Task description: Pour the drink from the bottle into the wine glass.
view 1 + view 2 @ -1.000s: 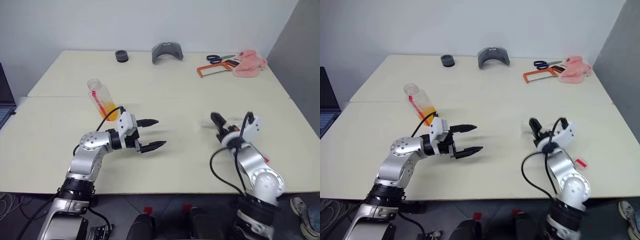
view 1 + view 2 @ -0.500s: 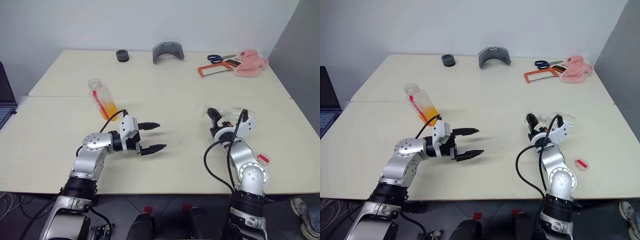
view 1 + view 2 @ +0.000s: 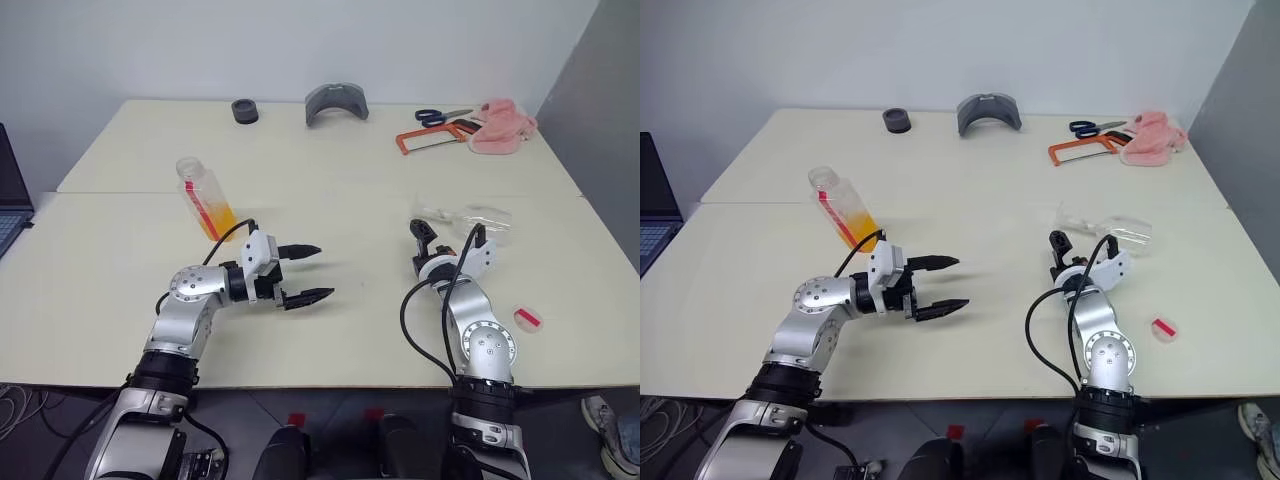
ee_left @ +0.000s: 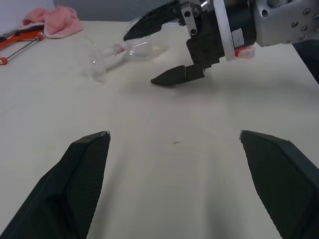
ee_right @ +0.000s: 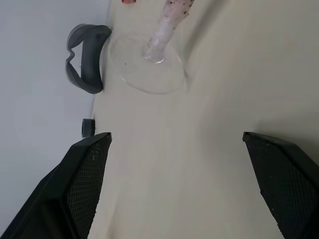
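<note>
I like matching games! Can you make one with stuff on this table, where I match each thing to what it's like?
Things:
1. wine glass
2. bottle
3. scissors
4. cloth

Descriptions:
A. pink, bunched up at the far right corner
B. blue handles
C. clear, lying on its side
D. holds orange drink, cap off

Pairs: 1-C, 2-D, 3-B, 4-A

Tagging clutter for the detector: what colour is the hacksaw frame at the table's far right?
Orange; the hacksaw frame shows best in the left eye view.
</note>
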You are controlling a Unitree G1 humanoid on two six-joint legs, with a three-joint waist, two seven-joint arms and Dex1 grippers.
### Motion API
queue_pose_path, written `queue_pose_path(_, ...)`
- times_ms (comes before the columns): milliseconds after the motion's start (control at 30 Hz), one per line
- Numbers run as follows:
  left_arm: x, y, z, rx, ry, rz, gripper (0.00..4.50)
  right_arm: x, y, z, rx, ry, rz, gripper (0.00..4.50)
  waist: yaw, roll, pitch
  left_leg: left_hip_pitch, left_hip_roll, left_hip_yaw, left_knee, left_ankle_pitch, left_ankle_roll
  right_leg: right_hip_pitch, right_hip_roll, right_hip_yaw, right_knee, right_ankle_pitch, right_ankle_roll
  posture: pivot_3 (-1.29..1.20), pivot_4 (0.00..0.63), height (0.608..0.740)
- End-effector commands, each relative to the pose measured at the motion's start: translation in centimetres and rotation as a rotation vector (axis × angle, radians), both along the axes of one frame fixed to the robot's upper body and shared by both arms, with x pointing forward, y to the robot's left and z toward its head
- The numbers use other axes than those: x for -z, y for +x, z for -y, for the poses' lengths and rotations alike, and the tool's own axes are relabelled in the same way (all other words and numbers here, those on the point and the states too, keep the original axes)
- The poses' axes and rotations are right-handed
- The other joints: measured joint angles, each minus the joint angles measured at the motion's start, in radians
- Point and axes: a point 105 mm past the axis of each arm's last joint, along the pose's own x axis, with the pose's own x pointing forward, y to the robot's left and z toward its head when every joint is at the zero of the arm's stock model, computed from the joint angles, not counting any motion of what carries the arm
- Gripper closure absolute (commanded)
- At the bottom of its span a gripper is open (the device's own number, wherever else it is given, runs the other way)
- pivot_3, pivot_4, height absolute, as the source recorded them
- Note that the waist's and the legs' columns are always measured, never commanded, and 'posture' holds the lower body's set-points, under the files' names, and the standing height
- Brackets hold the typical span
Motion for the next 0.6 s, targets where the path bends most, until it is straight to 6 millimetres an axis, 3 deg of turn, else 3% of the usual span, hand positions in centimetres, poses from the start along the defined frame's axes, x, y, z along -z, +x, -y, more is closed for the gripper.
queue_pose_path(33, -1.0, 0.0, 0.4, 0.010, -0.011, 0.050, 0.02, -1.8, 1.4, -1.7, 0.032, 0.102, 0.063, 0.00, 0.000, 0.000, 0.000, 0.000, 0.000, 0.000, 0.000, 0.000, 0.000, 0.000, 0.000, 0.000, 0.000, 0.000, 0.000, 0.00, 0.150, 0.740)
queue_pose_path(433, -1.4, 0.0, 0.6, 0.019, -0.001, 0.055, 0.02, -1.3, 5.7, 0.2, 0.146, 0.086, 0.078, 0.00, 0.000, 0.000, 0.000, 0.000, 0.000, 0.001, 0.000, 0.000, 0.000, 0.000, 0.000, 0.000, 0.000, 0.000, 0.000, 0.00, 0.150, 0.740)
queue_pose_path(600, -1.3, -0.1, 0.8, 0.024, 0.001, 0.055, 0.02, -0.8, 7.1, 2.1, 0.225, 0.070, 0.063, 0.00, 0.000, 0.000, 0.000, 0.001, 0.000, 0.001, 0.000, 0.000, 0.000, 0.000, 0.000, 0.000, 0.000, 0.000, 0.000, 0.00, 0.150, 0.740)
